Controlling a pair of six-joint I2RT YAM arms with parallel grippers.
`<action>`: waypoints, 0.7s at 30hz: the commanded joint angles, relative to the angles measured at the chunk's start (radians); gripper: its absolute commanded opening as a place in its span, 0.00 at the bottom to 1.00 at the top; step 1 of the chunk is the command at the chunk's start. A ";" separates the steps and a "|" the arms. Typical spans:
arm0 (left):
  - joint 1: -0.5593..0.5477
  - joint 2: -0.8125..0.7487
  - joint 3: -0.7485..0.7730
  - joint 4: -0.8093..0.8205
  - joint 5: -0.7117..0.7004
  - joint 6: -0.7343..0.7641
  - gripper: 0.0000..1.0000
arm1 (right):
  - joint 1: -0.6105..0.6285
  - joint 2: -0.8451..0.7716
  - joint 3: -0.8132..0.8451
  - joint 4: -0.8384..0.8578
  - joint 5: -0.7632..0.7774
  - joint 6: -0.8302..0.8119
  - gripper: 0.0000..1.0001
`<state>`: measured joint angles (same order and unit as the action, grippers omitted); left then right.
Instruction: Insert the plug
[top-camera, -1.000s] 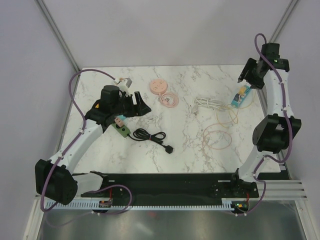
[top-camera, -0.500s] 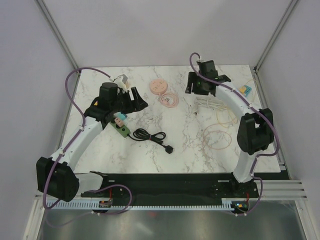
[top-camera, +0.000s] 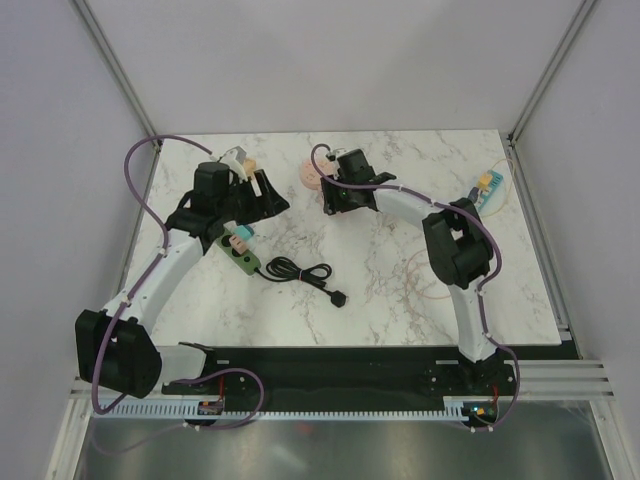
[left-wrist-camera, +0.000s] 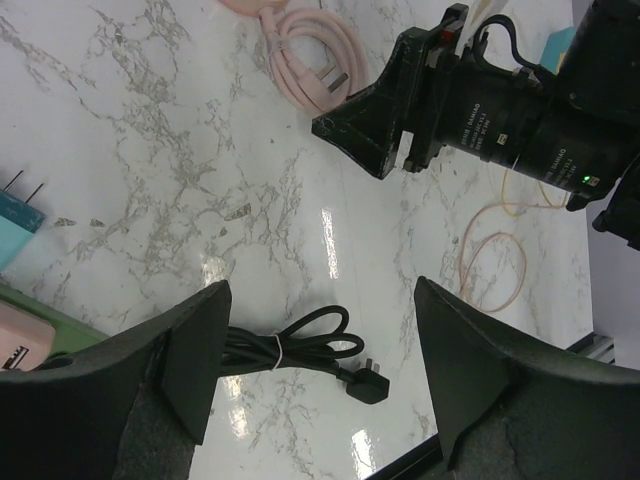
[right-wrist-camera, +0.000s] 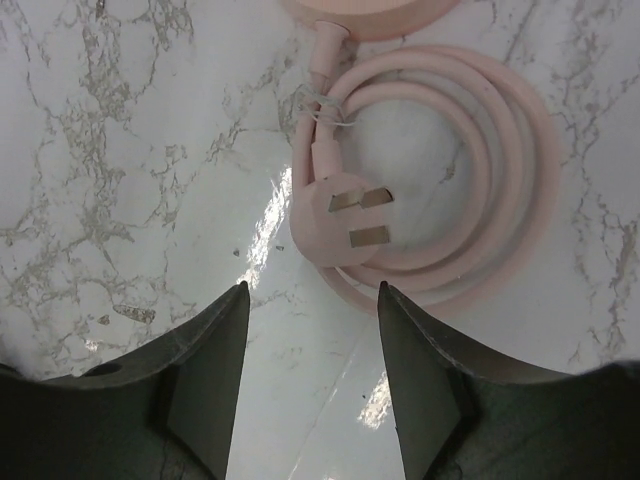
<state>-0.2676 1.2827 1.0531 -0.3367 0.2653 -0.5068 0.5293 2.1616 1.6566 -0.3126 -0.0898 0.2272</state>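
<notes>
Left gripper (left-wrist-camera: 320, 288): jaws wide open and empty, hanging above the marbled white bench (top-camera: 380, 305) near the coiled black power cord (top-camera: 297, 271).

Right gripper (right-wrist-camera: 312, 300): jaws open and empty, just short of the pink three-pin plug (right-wrist-camera: 345, 220), which lies pins-up on its coiled pink cable (right-wrist-camera: 520, 170).

Risk: closing there could pinch the cable along with the plug, and a lift would then drag the whole coil.

Both arms look alike, the left arm (top-camera: 170, 268) and the right arm (top-camera: 472, 320): white links joined by chunky black joint housings, rising from a black base plate (top-camera: 350, 365) at the near edge of the worktop (top-camera: 400, 300). A purple cable (top-camera: 131, 170) loops loosely along each. The left pincer (left-wrist-camera: 320, 290) and right pincer (left-wrist-camera: 345, 130) have matte black wedge-shaped fingers (left-wrist-camera: 195, 350). The right one's body bears white lettering (left-wrist-camera: 480, 115) and a small green light (left-wrist-camera: 585, 180).
</notes>
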 joint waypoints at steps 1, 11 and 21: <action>0.022 -0.020 0.021 0.011 0.032 -0.042 0.80 | 0.023 0.052 0.068 0.073 -0.010 -0.055 0.61; 0.034 -0.022 0.035 0.013 0.040 -0.029 0.80 | 0.040 0.100 0.059 0.072 0.084 -0.109 0.56; 0.050 0.085 0.169 0.025 -0.208 0.062 0.80 | 0.041 -0.092 -0.240 0.079 0.165 -0.126 0.34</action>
<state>-0.2298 1.3151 1.1309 -0.3470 0.1696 -0.5121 0.5659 2.1563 1.5238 -0.1623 0.0219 0.1143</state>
